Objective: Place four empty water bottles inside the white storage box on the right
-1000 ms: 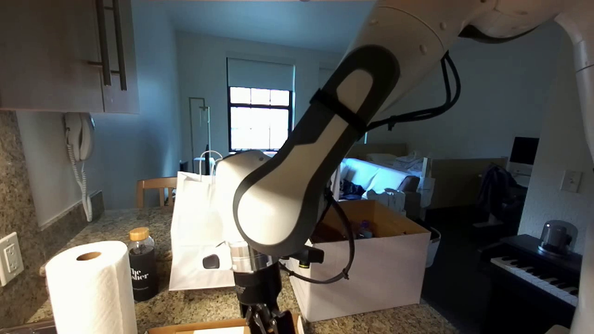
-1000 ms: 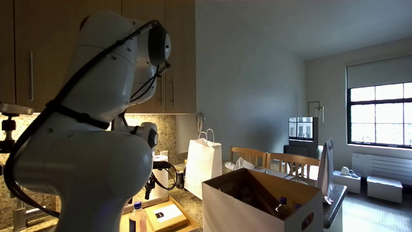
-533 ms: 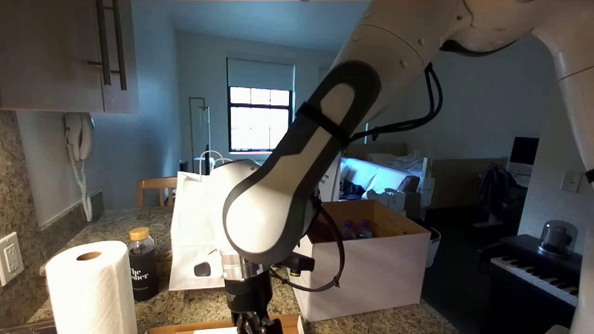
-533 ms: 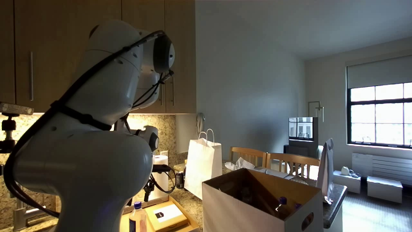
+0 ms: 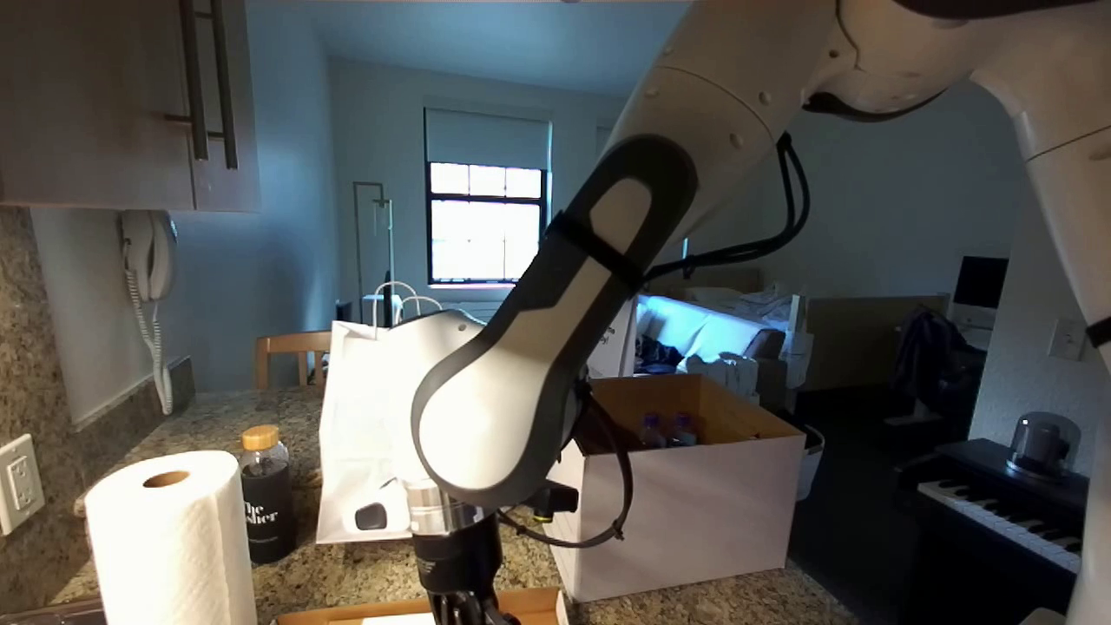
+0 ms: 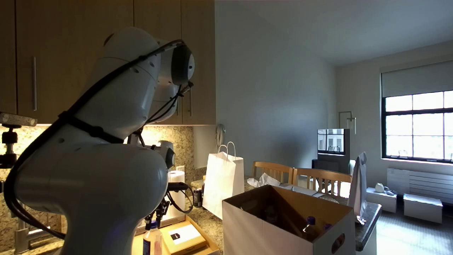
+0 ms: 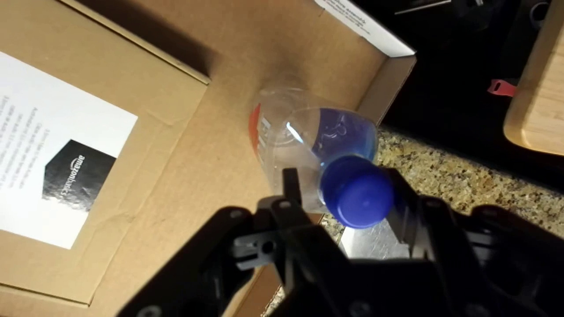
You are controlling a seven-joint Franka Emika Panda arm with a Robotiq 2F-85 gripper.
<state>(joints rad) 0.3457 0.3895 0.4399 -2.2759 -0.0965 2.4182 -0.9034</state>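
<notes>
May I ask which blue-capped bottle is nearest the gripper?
The bottle in the cardboard tray, its cap between the fingers; others visible are inside the white box.

Paper towel roll (image 5: 174, 547), paper bag (image 6: 223, 180), phone (image 5: 151, 256)

In an exterior view the arm (image 5: 555, 330) is bent, and its light link with dark border slopes from upper right to lower left. Under this link, the wrist (image 5: 444, 508) stands nearly vertical, so the gripper (image 7: 343, 187) points downward, above the cardboard tray (image 7: 264, 39) and close to its edge. In the wrist view the two fingers (image 7: 291, 187) stand apart, their tips at about equal height. Black cables (image 6: 141, 57) lie along the arm, fixed with a strap (image 6: 95, 131).
</notes>
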